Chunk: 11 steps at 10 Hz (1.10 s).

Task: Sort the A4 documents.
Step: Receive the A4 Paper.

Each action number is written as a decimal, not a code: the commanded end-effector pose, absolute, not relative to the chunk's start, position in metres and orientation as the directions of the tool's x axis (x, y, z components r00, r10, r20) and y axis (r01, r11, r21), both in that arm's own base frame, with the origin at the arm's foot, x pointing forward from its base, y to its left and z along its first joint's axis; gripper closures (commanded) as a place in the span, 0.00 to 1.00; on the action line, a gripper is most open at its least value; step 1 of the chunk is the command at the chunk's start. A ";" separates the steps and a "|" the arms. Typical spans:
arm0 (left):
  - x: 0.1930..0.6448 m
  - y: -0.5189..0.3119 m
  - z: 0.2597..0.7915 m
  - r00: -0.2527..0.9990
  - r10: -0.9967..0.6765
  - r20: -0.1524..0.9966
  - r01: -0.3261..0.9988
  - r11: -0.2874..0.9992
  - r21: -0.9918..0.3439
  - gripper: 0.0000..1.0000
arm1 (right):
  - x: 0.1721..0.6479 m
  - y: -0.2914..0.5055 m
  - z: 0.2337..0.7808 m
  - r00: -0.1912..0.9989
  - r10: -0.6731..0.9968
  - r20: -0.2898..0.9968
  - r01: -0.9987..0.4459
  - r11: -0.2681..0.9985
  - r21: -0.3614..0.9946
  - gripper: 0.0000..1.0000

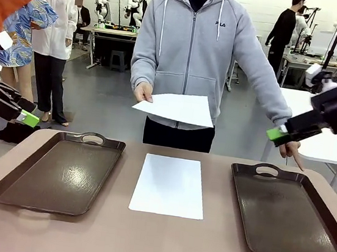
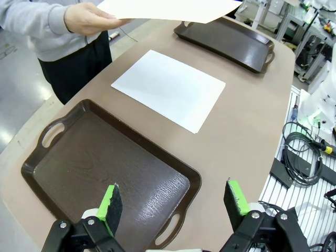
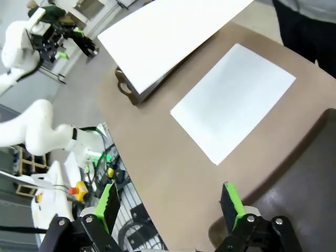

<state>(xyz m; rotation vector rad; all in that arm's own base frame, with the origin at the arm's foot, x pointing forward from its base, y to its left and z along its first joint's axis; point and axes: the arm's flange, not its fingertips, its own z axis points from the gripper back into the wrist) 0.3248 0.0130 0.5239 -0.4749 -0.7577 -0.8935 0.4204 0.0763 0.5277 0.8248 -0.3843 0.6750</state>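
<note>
My left pincer point(image 1: 28, 118) hangs released, its green pads spread wide with nothing between them, up in the air well to the left of the flat sheet point(image 1: 169, 186). Seen from my left wrist, this pincer point(image 2: 172, 188) sits over the handled end of the left tray point(image 2: 105, 168), and the flat sheet point(image 2: 168, 89) lies just past that tray's long side. My right pincer point(image 1: 275, 135) is released too, jaws apart and gripping nothing, raised to the right of the flat sheet. From my right wrist, it point(image 3: 169, 190) looks down over the bench's edge, with the flat sheet point(image 3: 233, 110) ahead.

The flat sheet is white and blank. It lies on the brown bench point(image 1: 153, 247) between the two dark brown trays and touches neither. The left tray point(image 1: 58, 174) is to its left and the right tray point(image 1: 296, 215) to its right.

Beyond the flat sheet stands a person point(image 1: 190, 49) in a grey hooded top. One hand point(image 1: 143, 91) pinches the lifted sheet point(image 1: 175, 108) by its edge and holds it in the air above the far side of the flat sheet, clear of it. The other hand point(image 1: 292, 152) points a finger down, off to the right of the flat sheet, just behind my right pincer.
</note>
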 end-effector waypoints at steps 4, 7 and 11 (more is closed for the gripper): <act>0.326 0.016 0.522 0.385 -0.515 0.765 0.841 0.538 -0.061 0.00 | 0.492 0.105 0.521 0.860 0.246 0.448 -0.511 0.404 0.759 0.00; 0.326 0.016 0.522 0.385 -0.515 0.765 0.841 0.538 -0.061 0.00 | 0.524 0.129 0.495 0.912 0.181 0.367 -0.408 0.331 0.851 0.00; 0.326 0.016 0.522 0.385 -0.515 0.765 0.841 0.538 -0.061 0.00 | 0.554 0.163 0.472 0.956 0.157 0.247 -0.281 0.252 0.926 0.00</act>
